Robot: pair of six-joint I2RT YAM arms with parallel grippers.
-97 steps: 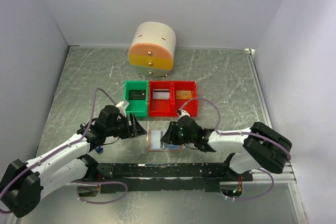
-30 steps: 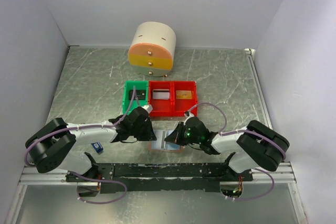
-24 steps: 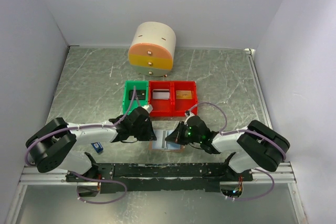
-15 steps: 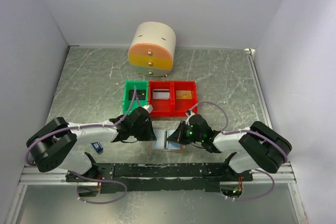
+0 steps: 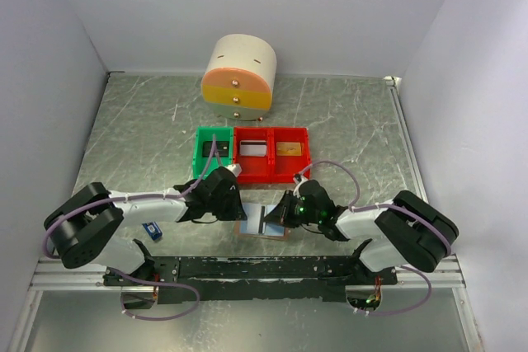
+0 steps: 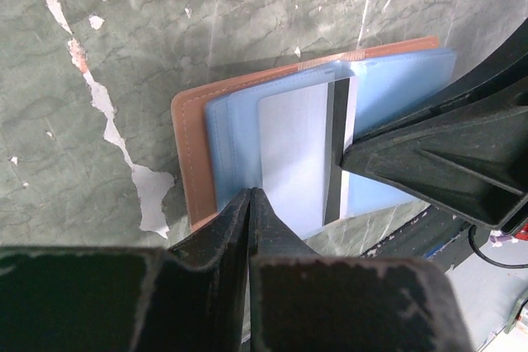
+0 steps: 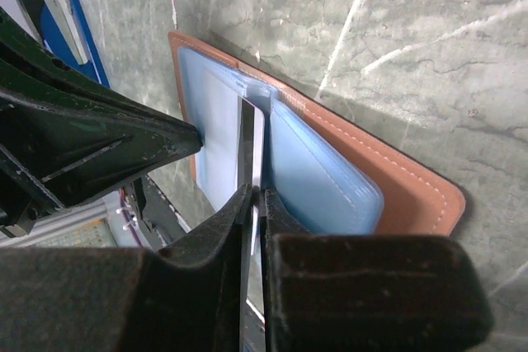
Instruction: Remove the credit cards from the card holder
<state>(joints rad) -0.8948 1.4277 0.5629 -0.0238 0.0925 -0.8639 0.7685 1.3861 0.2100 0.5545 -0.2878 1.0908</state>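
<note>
The card holder (image 5: 247,222) lies flat on the table between my two grippers, tan-brown (image 6: 194,154) with pale blue pockets (image 7: 396,179). One silvery credit card (image 6: 297,154) with a black stripe sticks partly out of a pocket. My right gripper (image 7: 257,191) is on that card's (image 7: 223,138) right, striped edge, near the holder's middle. My left gripper (image 6: 250,193) is shut with nothing between its jaws. Its tip rests on the holder's left edge (image 5: 234,208). Any other cards are hidden in the pockets.
Two joined red bins (image 5: 272,172) and a green bin (image 5: 198,166) stand just behind the holder, with small items inside. A round cream-and-orange drawer unit (image 5: 239,76) is at the back. A small blue-and-black gadget (image 5: 151,230) lies by the left arm. The black rail (image 5: 256,268) runs along the near edge.
My right gripper has shifted slightly right with the card, so more of the card shows outside the pocket. The left gripper stays on the holder's left edge.
</note>
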